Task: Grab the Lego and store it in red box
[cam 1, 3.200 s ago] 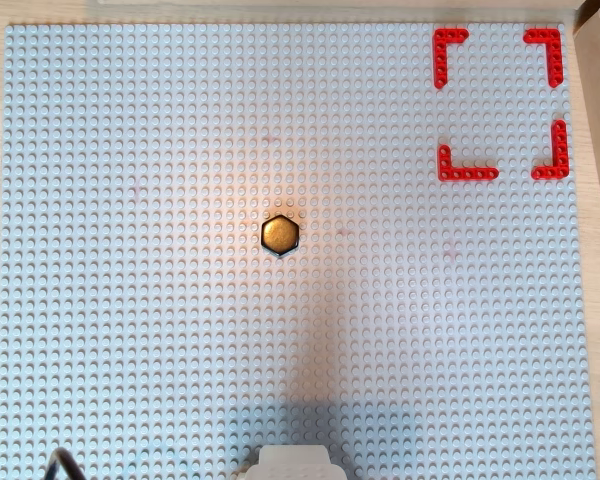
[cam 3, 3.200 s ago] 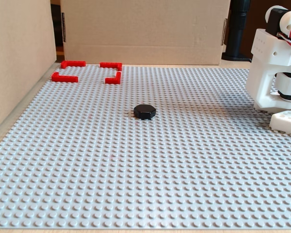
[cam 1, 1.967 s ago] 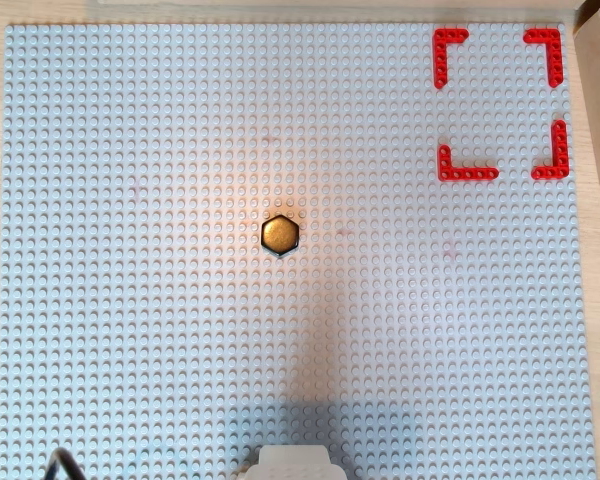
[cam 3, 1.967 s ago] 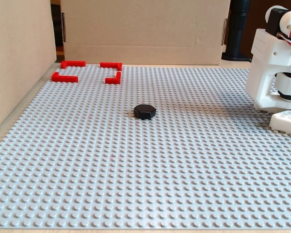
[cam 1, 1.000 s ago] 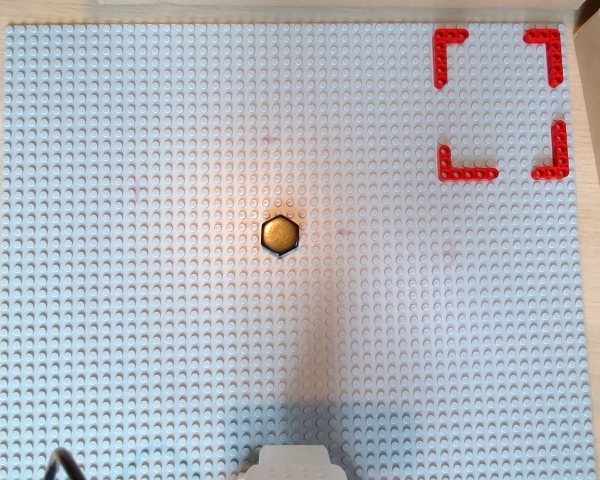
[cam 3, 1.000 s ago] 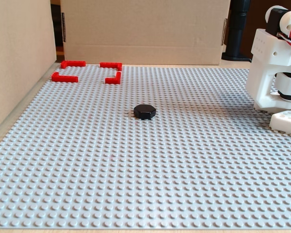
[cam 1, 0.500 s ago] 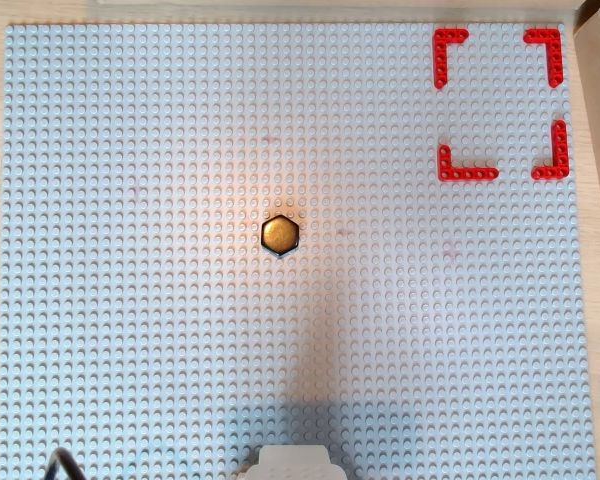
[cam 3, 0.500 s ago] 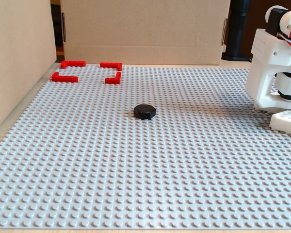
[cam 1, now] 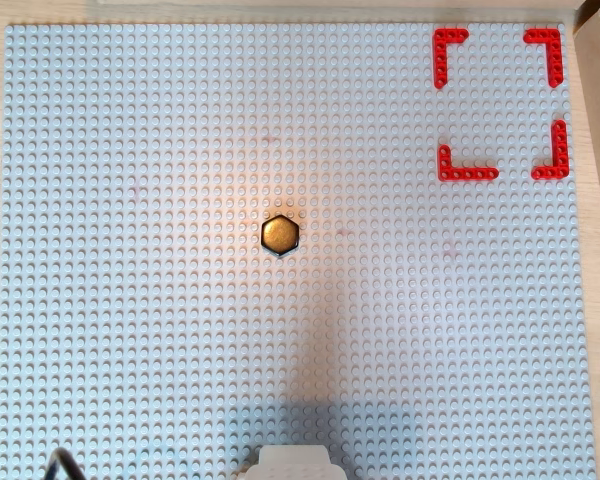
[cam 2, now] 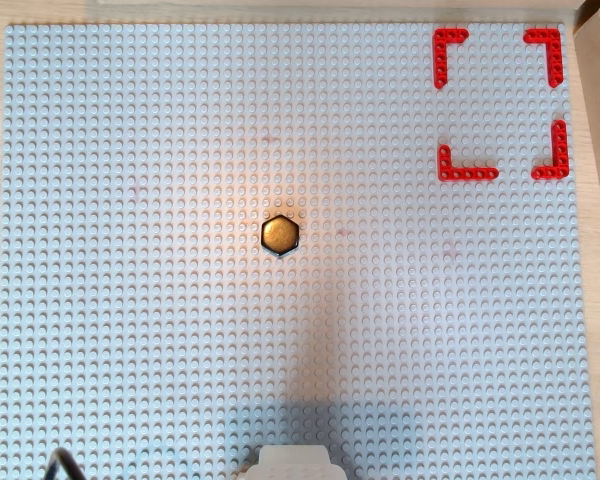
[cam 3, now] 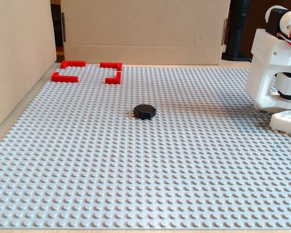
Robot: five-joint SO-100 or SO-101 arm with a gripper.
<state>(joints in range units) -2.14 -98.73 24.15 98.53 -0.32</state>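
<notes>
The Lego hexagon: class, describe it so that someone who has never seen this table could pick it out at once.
Find the big grey studded baseplate filling both overhead views. Near its middle, well away from the red box outlined in one corner, lies the Lego. It is the only small six-sided piece there, black-rimmed with a shiny bronze-gold top.

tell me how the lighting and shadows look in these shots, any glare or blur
In both overhead views a warm bright patch surrounds the bronze-gold hexagonal Lego, and a soft dark shadow runs from the white arm base toward it; in the fixed view light is even, the Lego reads glossy black, the red corner-piece box stays sharp, and the grey studded baseplate shows no blur.
</notes>
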